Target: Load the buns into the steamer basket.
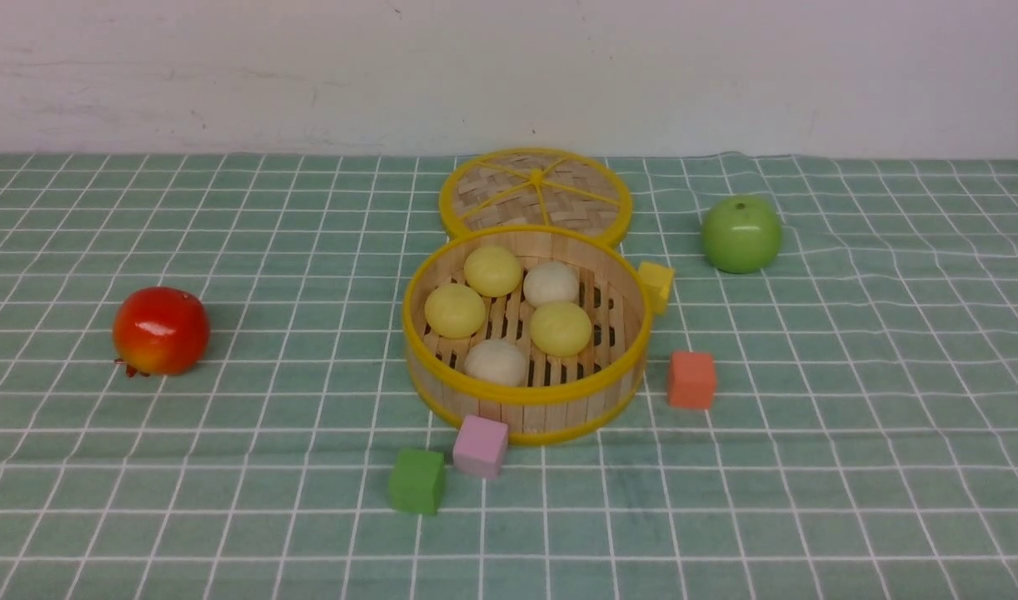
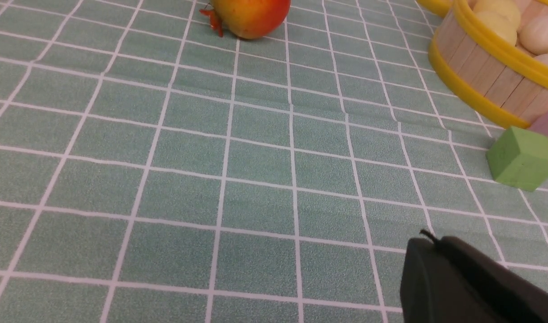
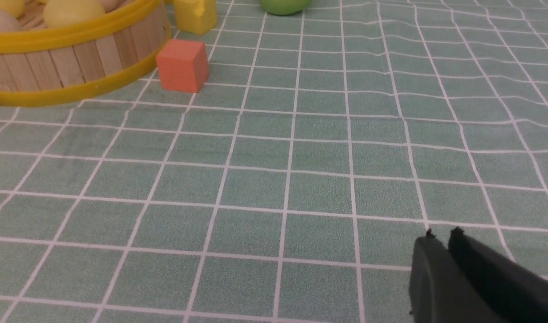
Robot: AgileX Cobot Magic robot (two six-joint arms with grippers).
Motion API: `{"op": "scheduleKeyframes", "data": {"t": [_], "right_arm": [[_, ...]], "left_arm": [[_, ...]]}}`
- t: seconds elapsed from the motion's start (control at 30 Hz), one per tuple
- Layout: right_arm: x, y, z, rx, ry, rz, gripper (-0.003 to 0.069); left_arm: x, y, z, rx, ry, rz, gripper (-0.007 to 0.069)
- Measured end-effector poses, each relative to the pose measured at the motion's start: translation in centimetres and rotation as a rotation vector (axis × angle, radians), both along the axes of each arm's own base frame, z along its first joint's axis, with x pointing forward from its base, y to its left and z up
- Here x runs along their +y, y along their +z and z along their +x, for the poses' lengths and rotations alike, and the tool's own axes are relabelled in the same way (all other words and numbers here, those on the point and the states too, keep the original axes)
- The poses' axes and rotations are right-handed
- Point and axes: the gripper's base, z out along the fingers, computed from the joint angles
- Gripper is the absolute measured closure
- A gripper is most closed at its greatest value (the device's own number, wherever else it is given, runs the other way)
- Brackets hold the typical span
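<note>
The steamer basket [image 1: 559, 417] stands mid-table on the checked cloth. Inside it lie several buns: three pale yellow ones [image 1: 493, 270] and two beige-white ones [image 1: 496, 362], all resting on the slatted floor. Neither arm shows in the front view. In the left wrist view my left gripper [image 2: 431, 240] is shut and empty, low over bare cloth, with the basket [image 2: 489, 76] far off to one side. In the right wrist view my right gripper [image 3: 442, 233] has its fingers together with nothing between them, well away from the basket [image 3: 67, 63].
A woven lid [image 1: 536, 192] lies flat behind the basket. Around the basket sit a yellow cube [image 1: 656, 285], an orange cube [image 1: 691, 379], a pink cube [image 1: 481, 446] and a green cube [image 1: 416, 481]. A green apple [image 1: 741, 234] is at the back right, a red fruit [image 1: 161, 330] at the left.
</note>
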Motion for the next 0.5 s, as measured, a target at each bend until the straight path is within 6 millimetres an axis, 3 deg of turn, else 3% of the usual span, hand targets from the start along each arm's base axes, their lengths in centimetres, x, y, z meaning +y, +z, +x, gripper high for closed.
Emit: {"op": "scheduleKeyframes", "data": {"t": [0.5], "right_arm": [[0.00, 0.00, 0.00, 0.000, 0.000, 0.001, 0.0609]], "left_arm": [[0.00, 0.00, 0.00, 0.000, 0.000, 0.000, 0.0620]]}}
